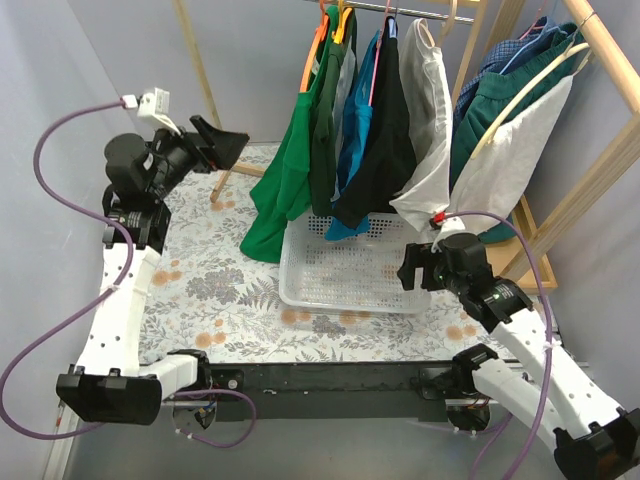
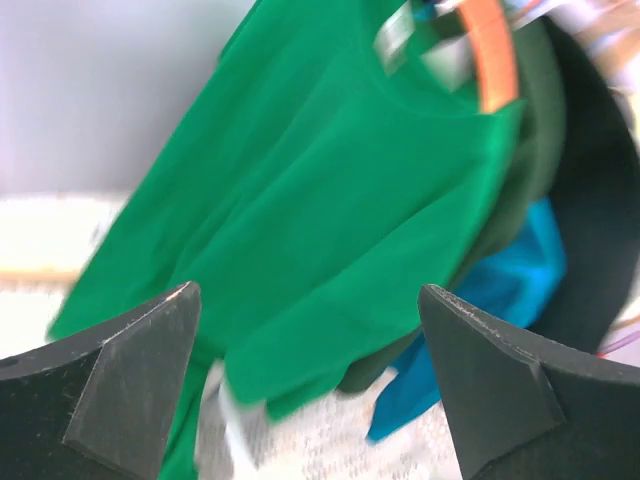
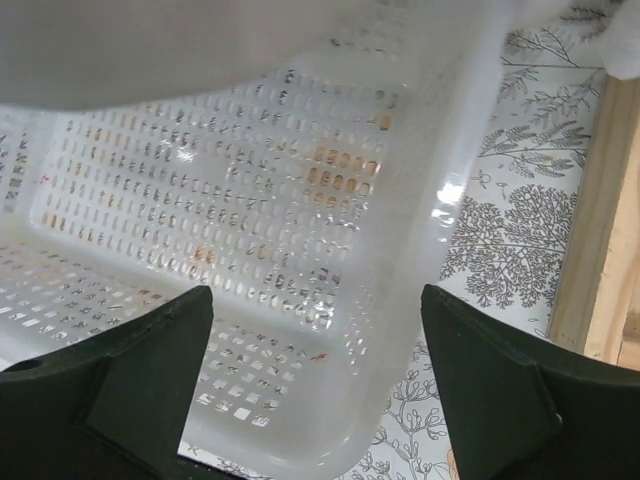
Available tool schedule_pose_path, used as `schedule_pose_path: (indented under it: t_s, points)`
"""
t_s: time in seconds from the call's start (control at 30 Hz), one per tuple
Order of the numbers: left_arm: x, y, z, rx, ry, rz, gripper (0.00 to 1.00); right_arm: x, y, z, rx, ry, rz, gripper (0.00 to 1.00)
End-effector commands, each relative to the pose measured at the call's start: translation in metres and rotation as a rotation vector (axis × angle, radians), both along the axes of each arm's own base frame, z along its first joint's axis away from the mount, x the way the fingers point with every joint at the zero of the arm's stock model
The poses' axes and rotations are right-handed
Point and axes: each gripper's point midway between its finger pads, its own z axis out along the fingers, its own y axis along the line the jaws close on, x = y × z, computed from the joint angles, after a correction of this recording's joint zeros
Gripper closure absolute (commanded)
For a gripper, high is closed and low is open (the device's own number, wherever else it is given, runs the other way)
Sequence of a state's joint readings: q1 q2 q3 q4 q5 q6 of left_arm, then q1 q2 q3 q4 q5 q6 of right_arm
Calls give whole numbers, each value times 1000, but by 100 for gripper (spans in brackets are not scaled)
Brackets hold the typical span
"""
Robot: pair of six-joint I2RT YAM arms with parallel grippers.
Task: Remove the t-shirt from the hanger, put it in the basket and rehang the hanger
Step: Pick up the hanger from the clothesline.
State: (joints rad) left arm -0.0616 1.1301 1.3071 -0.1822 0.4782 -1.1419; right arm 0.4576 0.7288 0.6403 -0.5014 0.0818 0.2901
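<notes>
My left gripper (image 1: 218, 143) is raised over the far left of the worktop (image 1: 205, 285), well apart from the clothes and pointed toward them. Its fingers (image 2: 140, 370) are spread wide with nothing between them. In the left wrist view the green t-shirt (image 2: 300, 200) fills the gap ahead, somewhat blurred.

That green t-shirt (image 1: 283, 175) hangs on the orange hanger (image 1: 314, 48) at the left end of the rail (image 1: 420, 12), and its hem drops to just beside the basket's left corner. The orange hanger (image 2: 492, 55) sits in its neckline. To its right along the rail come a dark green shirt (image 1: 325, 135), a blue one (image 1: 355, 115), a black one (image 1: 392, 130) and a white one (image 1: 430, 120), all packed close together.

Below them the white perforated basket (image 1: 340, 300) stands on the worktop with nothing in it.

My right gripper (image 1: 410, 268) hovers just beside the basket's right side, under the white shirt's hem. Its fingers (image 3: 130, 370) are also parted and hold nothing. In the right wrist view the basket (image 3: 440, 230) lies below it, with blurred white cloth (image 3: 200, 50) across the top. The wooden frame (image 3: 590, 220) runs down the right.
</notes>
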Motion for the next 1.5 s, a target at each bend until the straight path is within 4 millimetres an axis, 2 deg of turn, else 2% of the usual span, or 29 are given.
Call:
schedule_pose_path:
  t_s: [0.0,0.03,0.07,0.1,0.13,0.17,0.2,0.27,0.3,0.37,0.4,0.43,0.47,0.5,0.53,0.57,0.63,0.77,0.8,0.87,1.03,1.1,1.2,1.23,1.27,1.37,1.4,1.43,1.47]
  points:
    - [-6,-27,51,-7,-118,-128,11,-2,13,18,-44,-8,-8,9]
    - [-3,-32,56,-11,-122,-139,11,-4,16,16,-48,7,-20,9]
    - [-10,-45,74,-14,-166,-170,11,-6,13,11,-82,19,-49,10]
    - [-6,-50,80,-17,-177,-156,11,-14,26,5,-112,36,-6,10]
    - [3,-59,77,-11,-170,-162,11,-18,30,3,-131,39,-5,10]
    - [-2,-76,83,1,-194,-197,11,-19,31,2,-146,31,-58,10]
    - [-2,-82,95,0,-223,-202,11,-33,44,-7,-198,49,-3,10]
    - [10,-100,93,3,-213,-215,12,-40,54,-7,-219,40,-38,9]
    - [11,-103,104,-7,-234,-210,12,-56,64,-19,-284,59,15,9]
    - [27,-112,98,-6,-216,-197,12,-62,75,-16,-314,36,8,6]
    - [28,-114,108,-11,-238,-188,13,-73,86,-22,-339,41,26,5]
    - [34,-115,108,-9,-237,-170,13,-75,84,-21,-379,22,19,2]
    - [43,-117,106,-7,-235,-141,13,-76,93,-13,-367,10,17,2]
    - [50,-117,106,3,-240,-122,13,-83,101,-16,-395,4,42,2]
    - [51,-116,117,-6,-261,-105,13,-83,102,-14,-416,-10,47,2]
    - [63,-118,111,-1,-245,-77,13,-83,111,-5,-398,-19,50,2]
    - [68,-115,122,1,-270,-47,14,-82,119,-1,-415,-35,79,2]
    - [86,-118,114,29,-251,-2,16,-80,139,16,-363,-64,142,2]
    - [93,-121,106,40,-233,4,17,-81,142,22,-329,-67,158,2]
    - [95,-122,103,63,-227,9,20,-82,148,29,-275,-74,174,2]
    - [107,-126,85,112,-201,35,37,-81,141,40,-174,-78,169,2]
    - [107,-127,85,133,-203,42,49,-80,136,43,-163,-78,160,2]
    - [111,-129,78,184,-199,50,55,-79,130,44,-161,-73,147,2]
    - [109,-129,86,189,-215,52,55,-78,127,43,-172,-73,142,2]
    - [114,-132,77,214,-192,58,55,-78,126,44,-172,-74,139,2]
    - [117,-127,81,258,-200,103,65,-76,121,44,-171,-67,114,2]
    - [119,-125,81,263,-198,114,70,-74,118,44,-167,-63,100,2]
    - [118,-124,83,272,-205,123,83,-74,116,45,-156,-57,84,2]
    - [116,-123,90,265,-220,129,89,-74,112,43,-161,-50,70,2]
